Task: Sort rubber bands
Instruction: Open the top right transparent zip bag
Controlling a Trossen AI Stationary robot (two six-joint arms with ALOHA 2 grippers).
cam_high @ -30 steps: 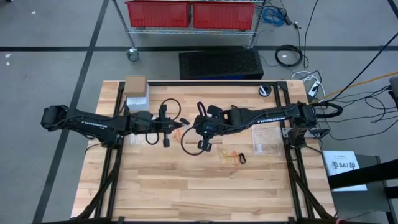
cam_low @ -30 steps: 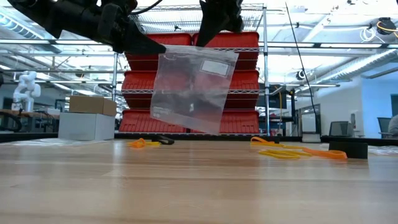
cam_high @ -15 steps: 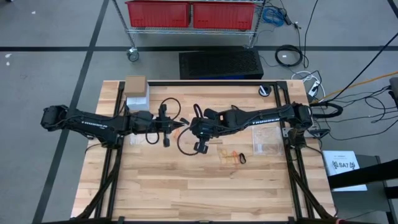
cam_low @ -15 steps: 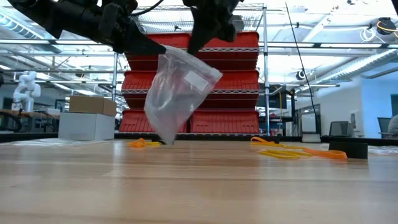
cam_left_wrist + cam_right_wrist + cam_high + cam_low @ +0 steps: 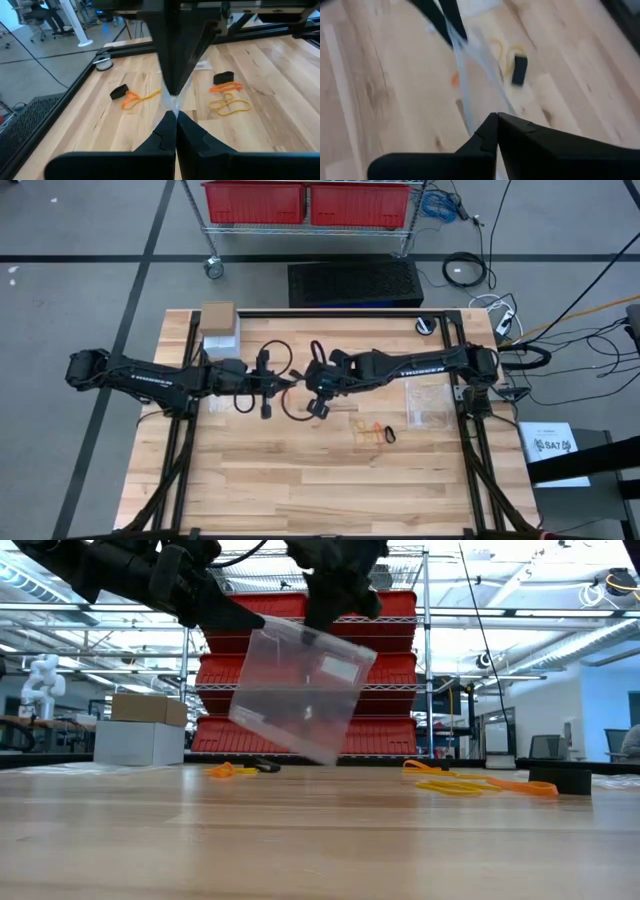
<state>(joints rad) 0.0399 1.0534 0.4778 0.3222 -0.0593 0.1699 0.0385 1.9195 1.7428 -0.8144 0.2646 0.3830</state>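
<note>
A clear plastic bag (image 5: 300, 690) hangs between both grippers above the table's middle, tilted, clear of the wood. My left gripper (image 5: 255, 618) is shut on its upper corner, and my right gripper (image 5: 335, 618) is shut on its top edge, close beside it (image 5: 303, 383). Rubber bands lie loose on the table: orange ones (image 5: 137, 98) under the bag, and orange (image 5: 226, 87), pale yellow (image 5: 230, 105) and black (image 5: 223, 77) ones toward the right (image 5: 372, 433). My left gripper pinches the bag's top corner (image 5: 176, 104) between its two fingertips, coming level from the table's left. The bag is lifted clear and hangs below. My right gripper pinches the bag's top edge (image 5: 487, 107) between its fingertips, slanting down from the right. The plastic runs drawn from there to the left fingers (image 5: 442, 20).
More clear bags (image 5: 428, 402) lie flat at the table's right. A cardboard box on a white box (image 5: 218, 325) stands at the far left corner, and a small dark ring (image 5: 428, 326) lies at the far right. Bare wood spreads along the near half.
My right gripper has moved toward the table's left, closer to the left gripper, staying shut on the bag. The bag first bunched narrow and swung down toward the table, then spread out again; it now hangs tilted, its right top corner lower than before.
</note>
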